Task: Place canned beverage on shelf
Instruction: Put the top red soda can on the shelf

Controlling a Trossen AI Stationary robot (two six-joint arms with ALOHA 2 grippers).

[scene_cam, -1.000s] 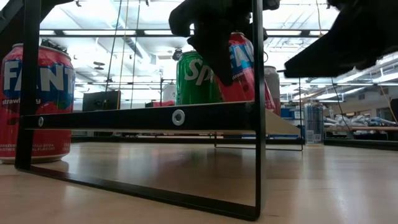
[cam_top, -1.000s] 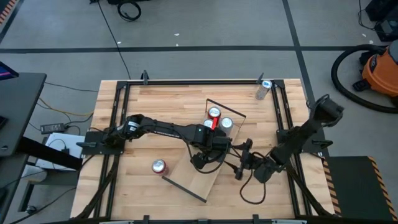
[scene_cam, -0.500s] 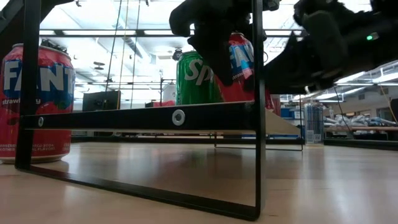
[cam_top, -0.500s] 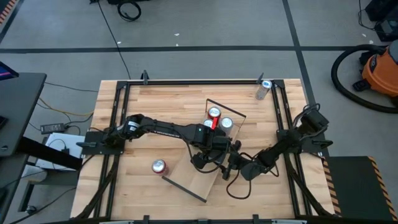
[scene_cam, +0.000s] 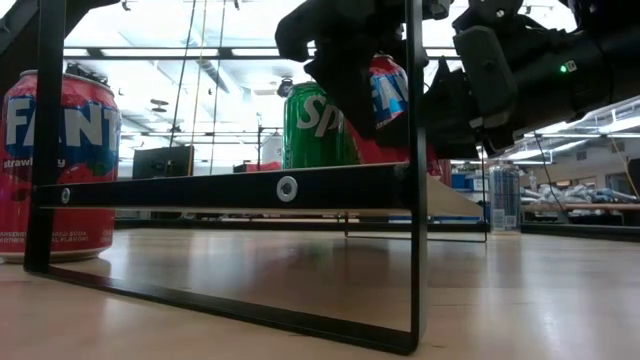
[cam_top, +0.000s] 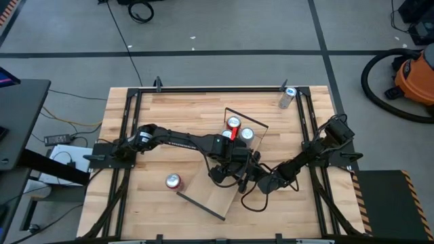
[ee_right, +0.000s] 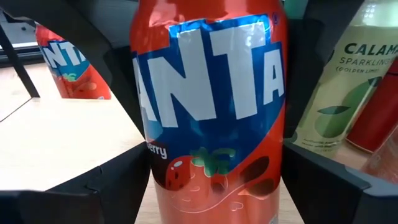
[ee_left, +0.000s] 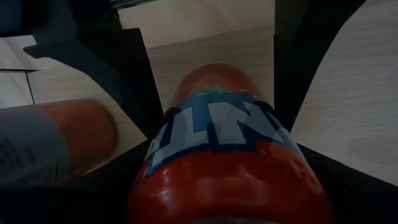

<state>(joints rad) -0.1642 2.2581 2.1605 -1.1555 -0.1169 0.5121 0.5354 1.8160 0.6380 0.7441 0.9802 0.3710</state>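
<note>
My left gripper (cam_top: 239,165) pinches a strawberry Fanta can (ee_right: 211,118) upright over the shelf (cam_top: 218,186), near the green Sprite can (scene_cam: 315,128); my right gripper (cam_top: 260,181) sits spread around the same can, touch unclear; another Fanta can (cam_top: 173,181) stands on the table (cam_top: 169,112) beside the shelf.

A red Fanta can (ee_left: 227,149) sits between dark fingers (ee_left: 127,68).
</note>
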